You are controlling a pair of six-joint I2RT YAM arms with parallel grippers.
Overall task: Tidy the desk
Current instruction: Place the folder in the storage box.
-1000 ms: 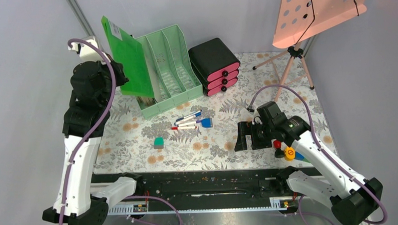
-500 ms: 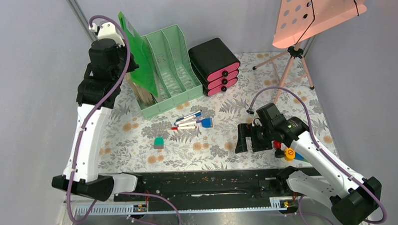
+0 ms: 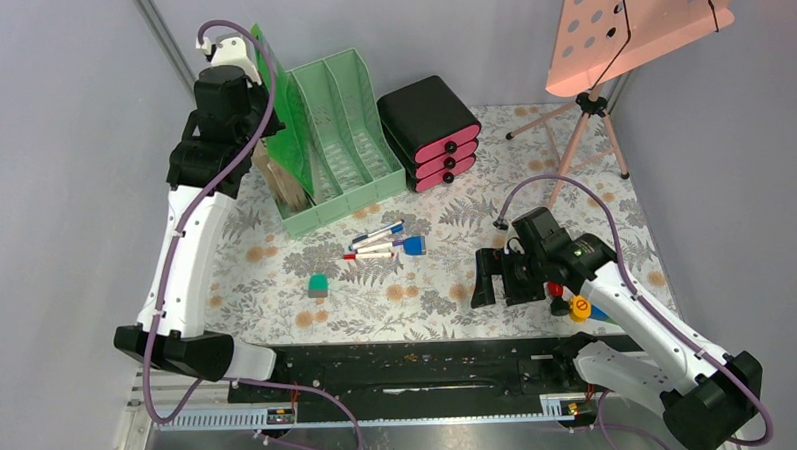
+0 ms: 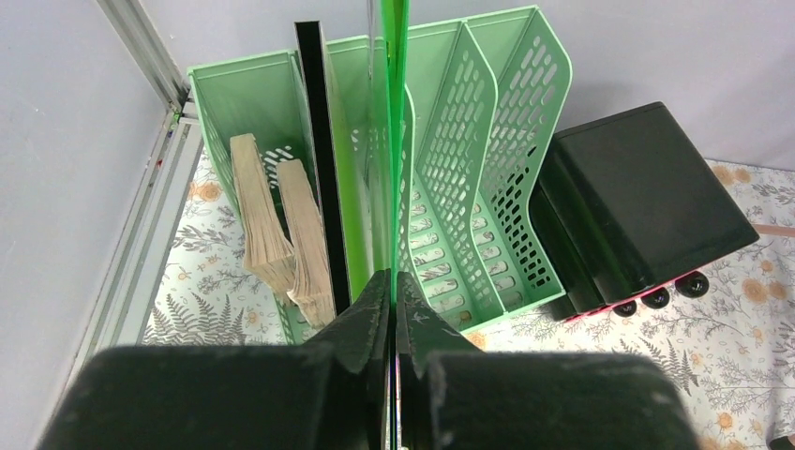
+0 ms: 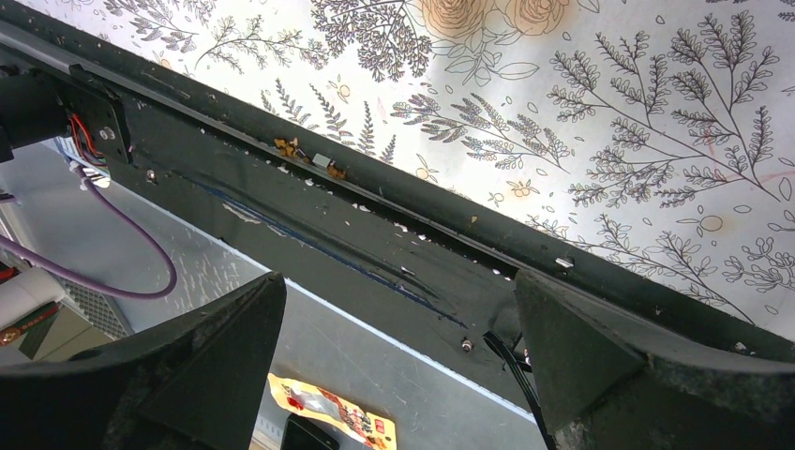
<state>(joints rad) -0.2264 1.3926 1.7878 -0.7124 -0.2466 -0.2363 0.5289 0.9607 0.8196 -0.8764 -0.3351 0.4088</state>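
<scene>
Top external: desk (image 3: 276, 279) fills the middle, walls close on left, back and right, black rail (image 3: 409, 360) along the near edge. A floral-patterned surface covers the whole desk top. Mint file rack (image 3: 357, 156) and black drawer box (image 3: 426, 114) stand touching at the back; tripod stand (image 3: 581, 129) occupies the far right corner. Pens (image 3: 380, 241) and a green block (image 3: 319, 285) lie loose mid-desk. Right gripper (image 3: 484, 277) hangs low, right of centre. Left wrist: left gripper (image 4: 392, 300) pinches a green folder (image 4: 389, 141) edge-on above the rack's left-hand slots; brown papers (image 4: 281, 225) fill the leftmost. Right wrist: fingers spread wide, holding nothing, over the rail.
</scene>
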